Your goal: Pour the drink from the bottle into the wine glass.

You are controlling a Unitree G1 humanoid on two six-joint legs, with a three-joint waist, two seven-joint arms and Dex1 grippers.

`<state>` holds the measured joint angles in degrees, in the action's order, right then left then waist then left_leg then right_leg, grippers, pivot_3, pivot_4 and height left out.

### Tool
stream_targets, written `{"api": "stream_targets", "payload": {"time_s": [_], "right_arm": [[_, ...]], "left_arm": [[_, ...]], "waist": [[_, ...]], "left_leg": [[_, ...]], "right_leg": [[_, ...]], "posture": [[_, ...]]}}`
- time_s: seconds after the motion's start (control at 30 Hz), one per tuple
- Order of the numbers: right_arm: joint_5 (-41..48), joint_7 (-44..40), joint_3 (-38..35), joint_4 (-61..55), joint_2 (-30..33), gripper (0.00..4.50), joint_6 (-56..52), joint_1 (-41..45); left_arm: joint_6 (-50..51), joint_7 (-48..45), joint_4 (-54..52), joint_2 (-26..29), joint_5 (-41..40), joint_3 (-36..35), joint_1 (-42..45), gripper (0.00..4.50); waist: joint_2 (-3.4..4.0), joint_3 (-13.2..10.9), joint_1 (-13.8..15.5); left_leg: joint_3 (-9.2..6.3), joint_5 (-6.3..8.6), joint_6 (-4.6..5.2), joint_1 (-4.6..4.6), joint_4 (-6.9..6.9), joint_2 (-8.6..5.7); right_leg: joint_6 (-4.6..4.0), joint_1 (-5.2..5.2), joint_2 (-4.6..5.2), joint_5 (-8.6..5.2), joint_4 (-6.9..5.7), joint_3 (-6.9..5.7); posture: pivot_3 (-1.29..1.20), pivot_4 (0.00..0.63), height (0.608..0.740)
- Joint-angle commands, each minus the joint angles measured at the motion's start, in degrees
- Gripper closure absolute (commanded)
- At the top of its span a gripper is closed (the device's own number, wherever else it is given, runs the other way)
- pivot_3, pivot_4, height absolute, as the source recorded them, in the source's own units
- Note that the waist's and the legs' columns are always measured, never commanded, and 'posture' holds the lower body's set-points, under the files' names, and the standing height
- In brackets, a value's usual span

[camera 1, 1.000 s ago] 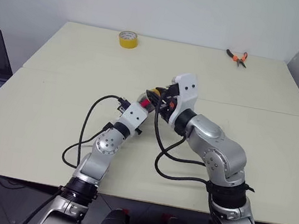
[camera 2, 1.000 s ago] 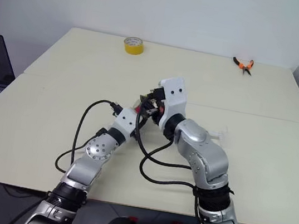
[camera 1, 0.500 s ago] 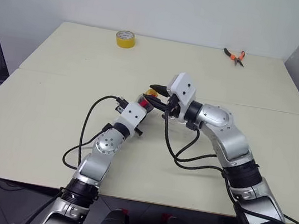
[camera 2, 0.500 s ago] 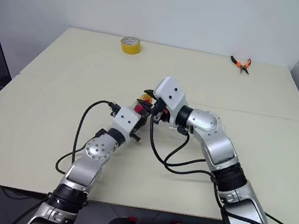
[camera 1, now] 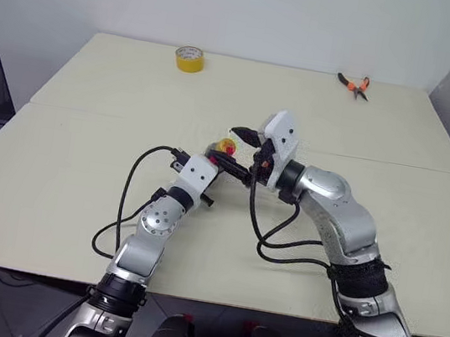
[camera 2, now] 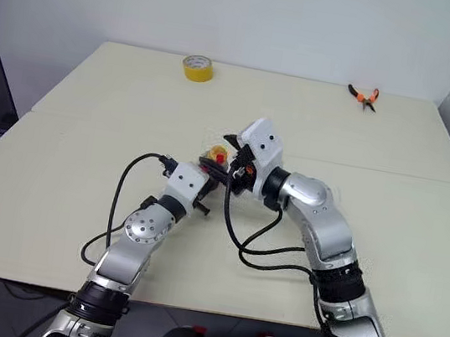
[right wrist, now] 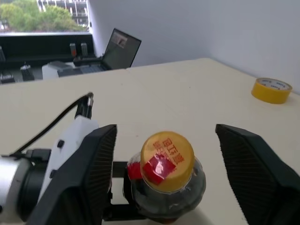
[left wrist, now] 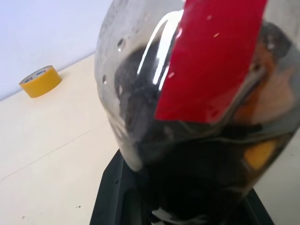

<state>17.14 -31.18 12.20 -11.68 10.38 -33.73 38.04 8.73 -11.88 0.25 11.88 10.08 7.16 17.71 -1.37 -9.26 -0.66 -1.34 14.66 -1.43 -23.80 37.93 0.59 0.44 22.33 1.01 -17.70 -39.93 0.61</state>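
Our left gripper [camera 1: 224, 162] is clamped on the bottle [right wrist: 165, 176] at mid-table, yellow cap [right wrist: 168, 155] still on. Our right gripper [right wrist: 164, 154] spreads wide just right of it — fingers [right wrist: 96, 161] flanking the cap, apart from it. Tape roll [camera 1: 190, 59] lies far left, pliers [camera 1: 355, 85] far right.

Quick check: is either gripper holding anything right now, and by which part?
The left gripper is shut on the bottle, gripping its rounded body below the yellow cap. The right gripper holds nothing; its fingers stand open either side of the cap.
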Motion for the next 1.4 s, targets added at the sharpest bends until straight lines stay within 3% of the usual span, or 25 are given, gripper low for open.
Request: {"api": "stream_targets", "payload": {"time_s": [0.03, 0.17, 0.33, 0.83, 1.13, 1.17, 1.4], "right_arm": [[1.5, 5.2, -2.1, -9.0, -1.3, 0.00, -5.8, -2.3], [2.4, 10.9, -1.7, -14.8, -4.8, 0.00, -12.1, -5.3], [-0.2, 18.5, -1.0, -13.6, -10.0, 0.00, -14.3, -5.9], [-2.8, 23.0, -0.2, -11.0, -12.9, 0.00, -14.1, -5.2], [-1.7, 21.3, -1.7, -10.6, -11.4, 3.06, -13.8, -4.7], [-1.5, 20.8, -2.0, -10.5, -11.1, 3.24, -13.5, -4.6], [0.8, 10.9, -4.6, -2.5, -5.5, 3.24, -6.1, -0.5]], "left_arm": [[-0.4, 0.8, -3.8, -0.4, -0.2, -0.5, 0.8, 3.71], [-0.2, 1.0, -3.4, -0.8, 0.1, -0.4, 0.9, 3.73], [0.1, 1.3, -2.8, -1.3, 0.5, -0.1, 1.6, 3.73], [0.0, 2.1, -2.4, -1.9, 1.0, 0.4, 1.9, 3.76], [0.1, 2.2, -2.7, -1.8, 1.1, 0.1, 1.6, 3.76], [0.1, 2.2, -2.7, -1.8, 1.1, 0.0, 1.6, 3.76], [1.1, 1.9, -3.8, -1.7, 0.5, -0.7, 1.2, 3.76]], "waist": [[0.00, 0.0, 0.2], [0.00, 0.0, 0.2], [0.00, 0.0, 0.2], [0.00, 0.0, 0.1], [0.00, 0.0, 0.1], [0.00, 0.0, 0.1], [0.01, 0.0, 0.1]], "left_leg": [[0.00, 0.00, 0.00, 0.00, 0.00, 0.00], [0.00, 0.00, 0.00, 0.01, -0.01, 0.00], [-0.01, 0.00, 0.00, 0.02, -0.01, 0.00], [0.00, 0.00, 0.00, 0.01, 0.00, -0.01], [0.00, 0.00, 0.00, 0.01, -0.01, -0.01], [0.00, 0.00, 0.00, 0.01, -0.01, -0.01], [0.00, 0.00, 0.00, 0.01, -0.01, -0.02]], "right_leg": [[0.00, 0.00, 0.00, 0.00, 0.00, 0.00], [0.00, 0.00, -0.01, 0.00, -0.01, 0.01], [0.00, 0.01, -0.02, 0.00, -0.02, 0.00], [0.00, 0.01, -0.02, 0.00, 0.00, 0.00], [0.00, 0.01, -0.02, 0.00, 0.00, -0.01], [0.00, 0.00, -0.02, 0.00, 0.00, -0.01], [0.00, 0.00, -0.02, 0.00, 0.01, -0.01]], "posture": [[0.00, 0.150, 0.740], [0.00, 0.150, 0.740], [0.00, 0.150, 0.740], [0.00, 0.150, 0.740], [0.00, 0.150, 0.740], [0.00, 0.150, 0.740], [0.00, 0.150, 0.740]]}}
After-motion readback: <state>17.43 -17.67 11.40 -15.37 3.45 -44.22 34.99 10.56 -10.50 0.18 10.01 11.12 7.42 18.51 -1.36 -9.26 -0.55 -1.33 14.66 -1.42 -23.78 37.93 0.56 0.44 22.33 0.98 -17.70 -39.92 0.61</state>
